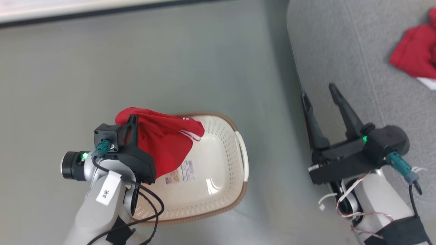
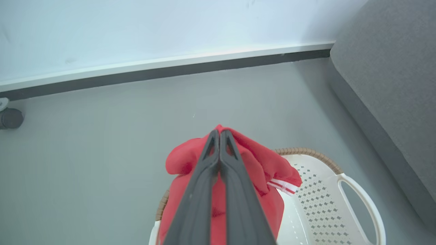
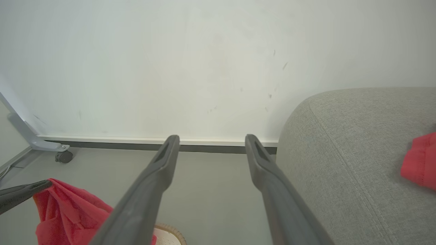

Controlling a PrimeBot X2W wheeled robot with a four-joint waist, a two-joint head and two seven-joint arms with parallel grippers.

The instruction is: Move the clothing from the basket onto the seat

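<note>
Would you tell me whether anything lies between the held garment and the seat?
Nothing on the floor between the garment and the seat; the open right gripper hangs at the seat's edge, possibly near the path.

Pale grey forearms (image 1: 89, 211), black wrist housings (image 1: 344, 160), green lights (image 1: 84, 156), teal connectors (image 1: 102, 147), looping black cable (image 1: 156, 201), white tag (image 1: 108, 192), left pincer (image 1: 132, 119) and right pincer (image 1: 317, 91) long, dark, tapered.

Right gripper (image 3: 212, 137) jaws apart — red garment (image 3: 419, 162) on seat (image 3: 340, 146).
</note>
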